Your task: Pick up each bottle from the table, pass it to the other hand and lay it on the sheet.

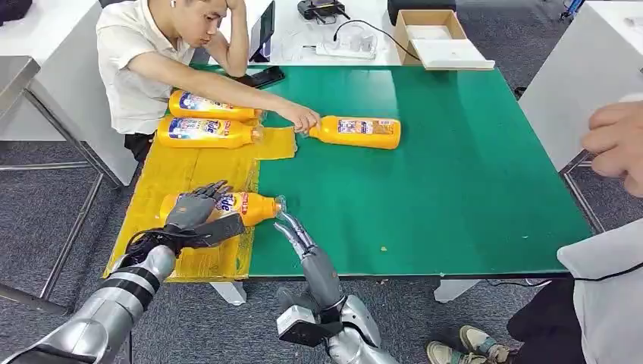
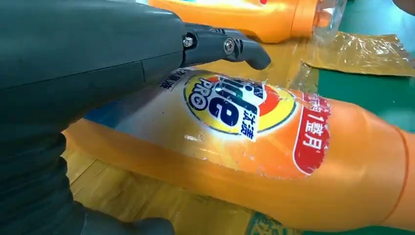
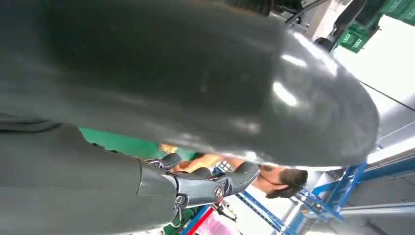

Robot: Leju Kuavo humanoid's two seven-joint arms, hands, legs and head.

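Left hand [image 1: 196, 206] lies spread on the bottle [image 1: 241, 206]; right hand [image 1: 297, 236], fingers straight, holds nothing.

**Both arms raised from below, left hand down on a bottle, right hand free**

Left arm [image 1: 114, 303]: silver, reaches up from the lower left, forearm angled toward the tabletop. Left hand [image 1: 196, 208]: palm down over a bottle [image 1: 243, 206], fingers [image 2: 230, 46] draped across the label, thumb below the body. Contact plain; a firm grip cannot be judged.

Right arm [image 1: 341, 326]: rises near centre. Right hand [image 1: 297, 235]: fingers extended together, pointing forward, holding nothing, tips near the bottle's cap end.
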